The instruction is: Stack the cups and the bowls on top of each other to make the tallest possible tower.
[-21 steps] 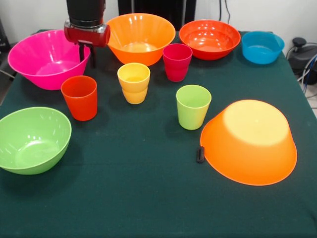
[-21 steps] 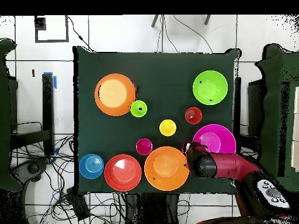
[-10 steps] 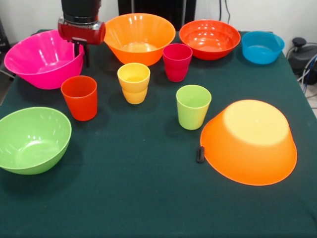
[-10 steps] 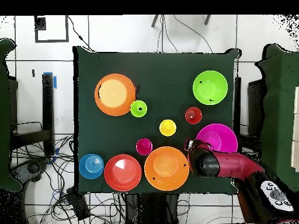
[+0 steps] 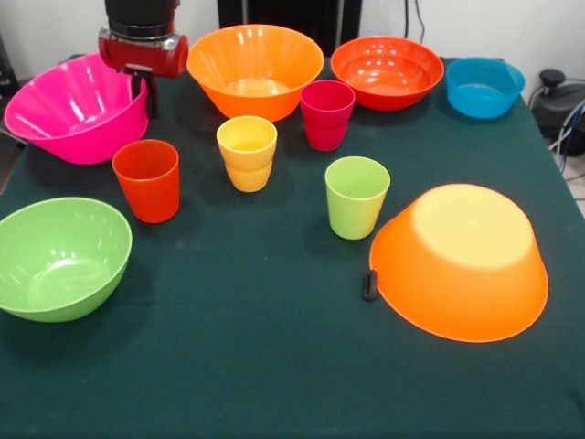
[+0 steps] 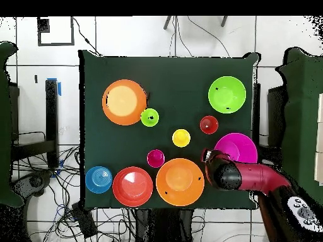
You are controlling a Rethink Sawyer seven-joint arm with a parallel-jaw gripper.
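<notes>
No tower exists yet: every cup and bowl sits singly on the desk [image 5: 274, 366], nothing stacked.

The claw [image 5: 142, 87] hangs at the rim of the pink bowl [image 5: 69, 114], which looks tipped at the desk's far corner; its fingers seem to straddle that rim, though I cannot tell whether they are clamped.

Along the far edge stand an upright orange bowl [image 5: 256, 69], a red-orange bowl [image 5: 387, 71] and a small blue bowl [image 5: 484, 87]. A second orange bowl [image 5: 462, 261] lies upside down near the opposite side edge, a likely base. The green bowl [image 5: 57, 258] sits by the pink bowl's side edge.

The four cups, orange-red [image 5: 146, 179], yellow [image 5: 247, 152], crimson [image 5: 327, 113] and lime [image 5: 356, 196], stand mid-desk, apart.

All stacking remains.
</notes>
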